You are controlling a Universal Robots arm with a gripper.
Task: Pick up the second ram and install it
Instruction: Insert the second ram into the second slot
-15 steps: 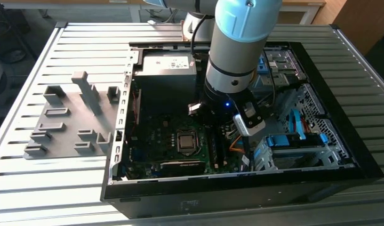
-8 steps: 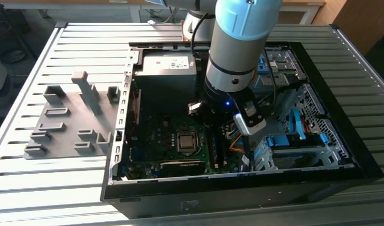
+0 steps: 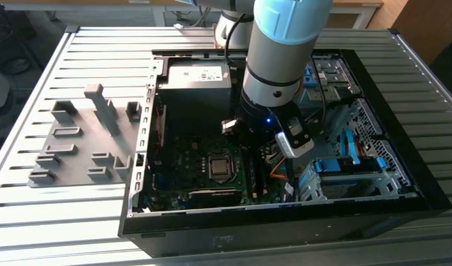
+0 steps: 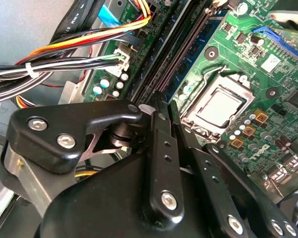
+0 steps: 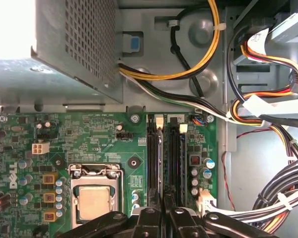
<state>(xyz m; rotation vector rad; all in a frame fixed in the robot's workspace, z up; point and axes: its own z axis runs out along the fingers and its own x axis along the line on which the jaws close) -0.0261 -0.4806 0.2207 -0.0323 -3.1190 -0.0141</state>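
In the first wrist view the second ram [image 5: 161,163] shows edge-on as a thin grey line. It stands in one of the long black slots [image 5: 175,158] beside the processor socket. My gripper [image 5: 164,214] is low over that slot, its fingers drawn together with the stick's edge running into the narrow gap between them. In the second wrist view the black fingers [image 4: 161,148] sit side by side, their tips at the near end of the slots [image 4: 188,44]. In the exterior view the arm [image 3: 274,111] reaches down into the open computer case [image 3: 285,221].
The grey moulded holder tray [image 3: 86,144] lies outside the case on the exterior view's left. The power supply box [image 5: 74,44] and coloured cable bundles [image 5: 268,114] crowd the space beyond the slots. The processor socket [image 5: 95,198] lies beside them, and blue drive cages [image 3: 344,166] stand inside the case.
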